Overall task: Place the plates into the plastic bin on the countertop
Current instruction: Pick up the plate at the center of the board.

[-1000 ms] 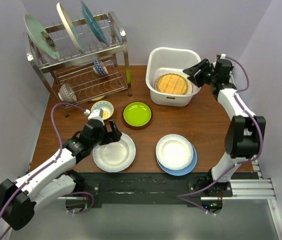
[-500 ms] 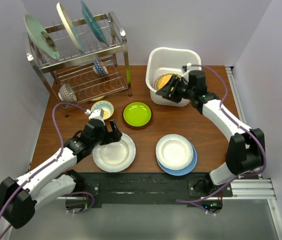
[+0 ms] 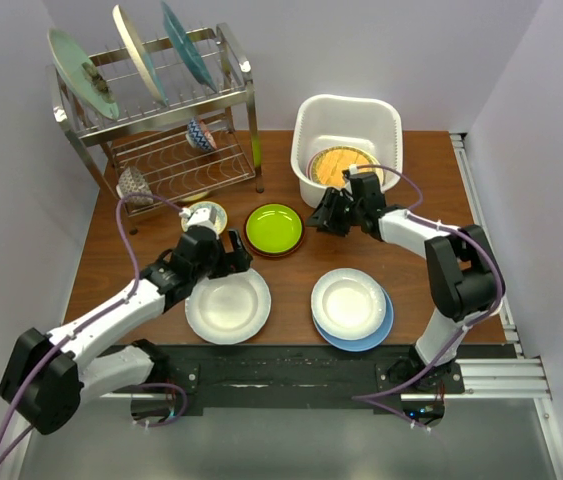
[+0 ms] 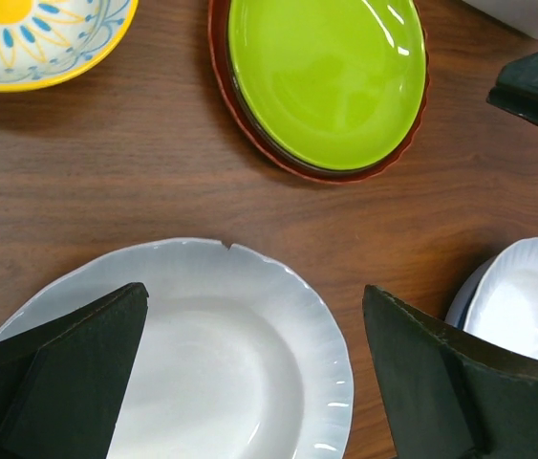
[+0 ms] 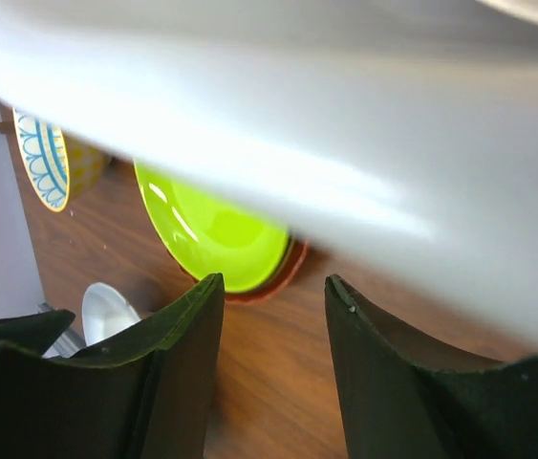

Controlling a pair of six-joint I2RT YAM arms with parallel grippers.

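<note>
White plastic, the bin [image 3: 346, 99] stands at the far side of the wooden table [image 3: 406, 250], right of centre, with its mouth upward. From above its outline is so nearly square that I cannot tell which way its long side runs. The yellow woven-look plate [image 3: 333, 166] lies flat inside it, as it did a second ago, so one plate is home. The big change is the right arm: a second ago its claw hung at the bin's right rim, and half a second ago it was crossing the near wall. Now the right gripper [image 3: 319, 220] sits low in front of that wall, jaws parted and empty, pointing left toward the lime green plate [image 3: 274, 227]. I judge it is going for its next plate, most likely this one. The left arm has crept forward. The left gripper [image 4: 254, 296], spread wide and holding nothing, hovers over the far edge of the large white plate [image 3: 228, 308], nearer the green one than before. Every plate on the table lies flat and face up; being round, none has a long axis, and the oval look in the wrist views is only slant. Lime green rests on the brown patterned plate [image 4: 247, 122], and the smaller white plate [image 3: 348, 303] rests on the blue plate [image 3: 382, 328].
</note>
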